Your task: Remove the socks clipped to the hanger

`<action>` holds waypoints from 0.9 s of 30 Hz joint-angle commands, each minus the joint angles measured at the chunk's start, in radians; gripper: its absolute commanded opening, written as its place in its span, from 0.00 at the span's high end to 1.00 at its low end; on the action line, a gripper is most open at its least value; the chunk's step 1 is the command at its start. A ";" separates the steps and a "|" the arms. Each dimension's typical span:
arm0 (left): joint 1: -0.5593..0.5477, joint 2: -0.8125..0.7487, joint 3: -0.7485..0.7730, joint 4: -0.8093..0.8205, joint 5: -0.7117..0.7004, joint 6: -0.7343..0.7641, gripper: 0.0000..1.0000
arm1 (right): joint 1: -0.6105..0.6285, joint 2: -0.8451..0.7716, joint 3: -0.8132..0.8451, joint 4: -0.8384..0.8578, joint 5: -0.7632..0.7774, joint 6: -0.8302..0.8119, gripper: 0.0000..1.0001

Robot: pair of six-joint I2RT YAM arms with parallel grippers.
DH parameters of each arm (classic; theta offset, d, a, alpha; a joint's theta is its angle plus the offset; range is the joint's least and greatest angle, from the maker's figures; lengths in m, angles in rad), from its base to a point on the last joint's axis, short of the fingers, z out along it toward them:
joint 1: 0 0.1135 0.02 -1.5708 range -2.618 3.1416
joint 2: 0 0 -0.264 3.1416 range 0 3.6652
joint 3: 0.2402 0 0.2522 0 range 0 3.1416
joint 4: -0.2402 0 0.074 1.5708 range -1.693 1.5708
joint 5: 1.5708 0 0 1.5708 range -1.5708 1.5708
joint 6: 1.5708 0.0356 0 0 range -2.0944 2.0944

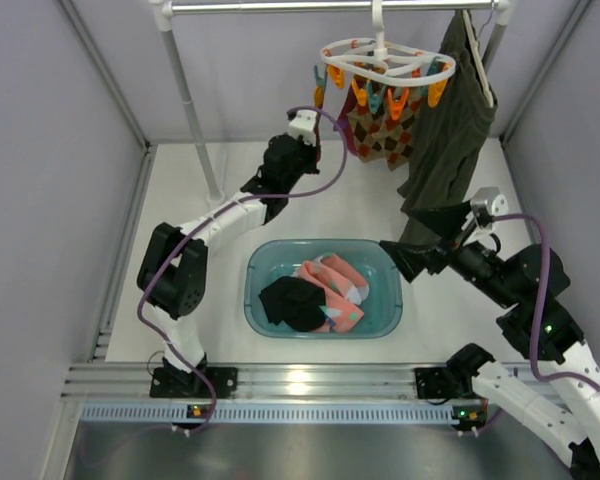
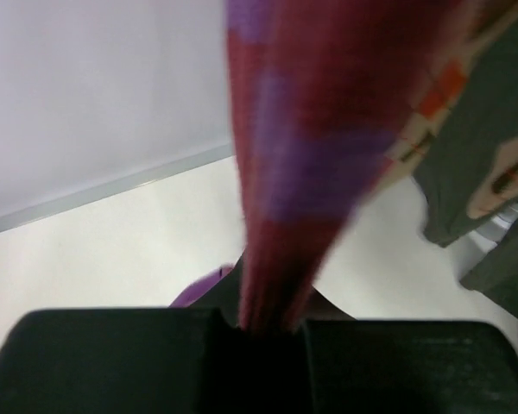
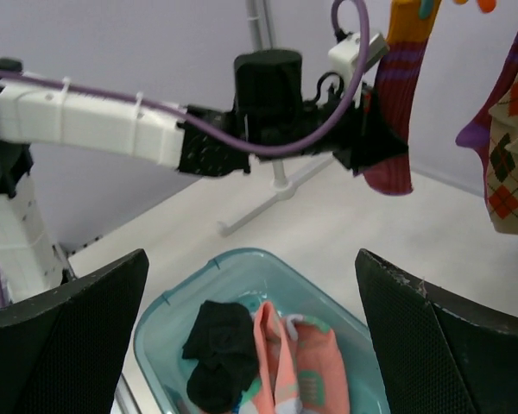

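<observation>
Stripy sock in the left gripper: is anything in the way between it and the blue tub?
Nothing visible does. The left gripper pinches the stripy sock; only bare table lies between it and the blue tub. Its top is clipped to the hanger.

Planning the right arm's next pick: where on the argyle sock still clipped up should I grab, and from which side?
Probably its lower part, below the clips: the argyle sock hangs flat and free there. Come from the near side; the left end effector, shut on the striped sock, is on its left and the olive garment crowds its right.
</observation>
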 commanded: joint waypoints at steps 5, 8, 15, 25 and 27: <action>-0.324 -0.183 -0.088 0.113 -0.552 0.183 1.00 | -0.005 0.160 0.191 0.117 0.032 0.097 0.00; -0.411 -0.187 -0.082 0.113 -0.707 0.208 1.00 | -0.007 0.224 0.359 0.051 0.074 0.097 0.01; -0.545 -0.081 0.001 0.113 -0.869 0.303 1.00 | -0.007 0.418 0.707 -0.182 0.078 0.056 0.10; -0.637 0.045 0.104 0.113 -0.929 0.389 1.00 | 0.034 0.905 1.304 -0.607 0.300 -0.177 0.26; -0.637 0.048 0.101 0.113 -0.932 0.392 1.00 | 0.047 0.980 1.361 -0.622 0.328 -0.202 0.27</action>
